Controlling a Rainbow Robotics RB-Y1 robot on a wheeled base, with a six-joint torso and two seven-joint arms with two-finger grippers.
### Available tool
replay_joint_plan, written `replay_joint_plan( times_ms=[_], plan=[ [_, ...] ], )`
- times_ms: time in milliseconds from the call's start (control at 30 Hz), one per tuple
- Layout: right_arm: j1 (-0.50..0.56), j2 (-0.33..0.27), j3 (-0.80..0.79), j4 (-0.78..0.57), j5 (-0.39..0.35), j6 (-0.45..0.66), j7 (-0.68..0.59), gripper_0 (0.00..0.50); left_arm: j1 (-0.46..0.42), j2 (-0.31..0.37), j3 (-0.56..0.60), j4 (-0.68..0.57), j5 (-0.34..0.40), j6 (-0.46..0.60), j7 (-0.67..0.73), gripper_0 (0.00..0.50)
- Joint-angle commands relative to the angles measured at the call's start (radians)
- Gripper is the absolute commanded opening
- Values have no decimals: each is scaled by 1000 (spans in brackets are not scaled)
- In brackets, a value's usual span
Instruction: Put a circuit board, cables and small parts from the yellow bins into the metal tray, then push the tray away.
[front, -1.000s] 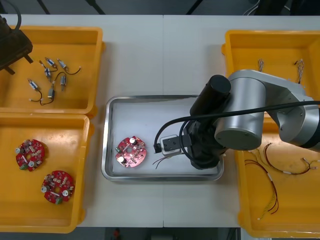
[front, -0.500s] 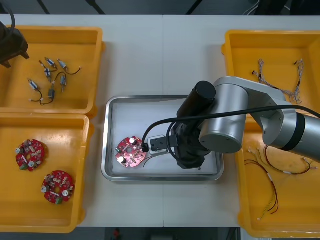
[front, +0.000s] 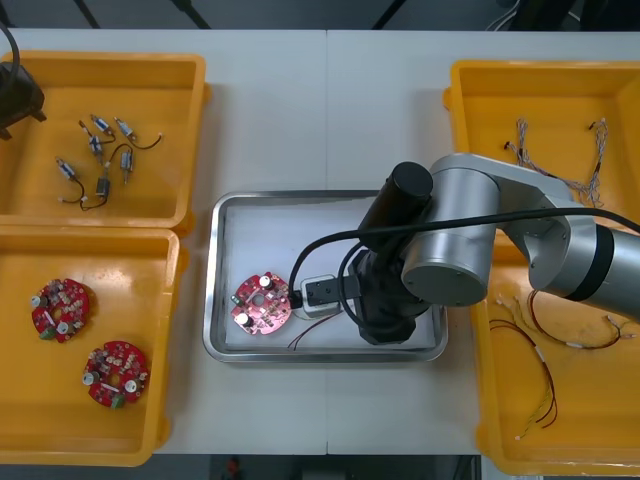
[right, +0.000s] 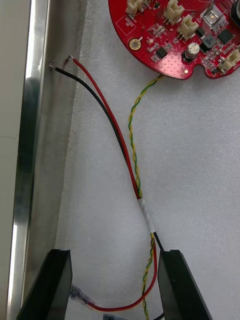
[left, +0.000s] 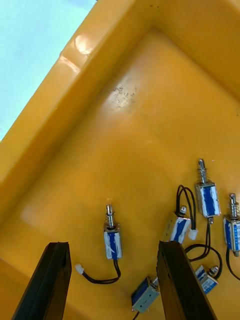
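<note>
The right gripper (right: 115, 256) is spread over the metal tray (right: 30, 150). A red, black and yellow cable (right: 134, 165) runs from between its fingers toward the circuit board (right: 185, 35) at their one o'clock.

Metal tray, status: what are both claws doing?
Right gripper open in metal tray, astride red, black and yellow cable by round red circuit board. Left gripper open over small metal parts, yellow bin. Nothing blocking.

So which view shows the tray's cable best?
Right wrist view: the cable lies between the open right hand's fingers, reaching the circuit board. In the front view the arm covers most of it; the left wrist view faces small metal parts.
</note>
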Motion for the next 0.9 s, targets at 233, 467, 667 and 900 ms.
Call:
replay_joint_plan(
  times_ms=[233,467,667,900],
  plan=[
    [-34,-64,-155,-34,-126,126,-111,500,63,-23,-69,-16,16,-95,30,500],
    [-34,-116,-271,-109,-147,246,-329,500,66,-43,-113,-7,21,-103,40,500],
    [-34,-148,-375,-130,-157,345,-523,500,66,-79,-115,25,27,-123,40,500],
    [-34,-214,-467,-129,-172,404,-747,500,66,-89,-153,47,24,-168,38,500]
  ],
)
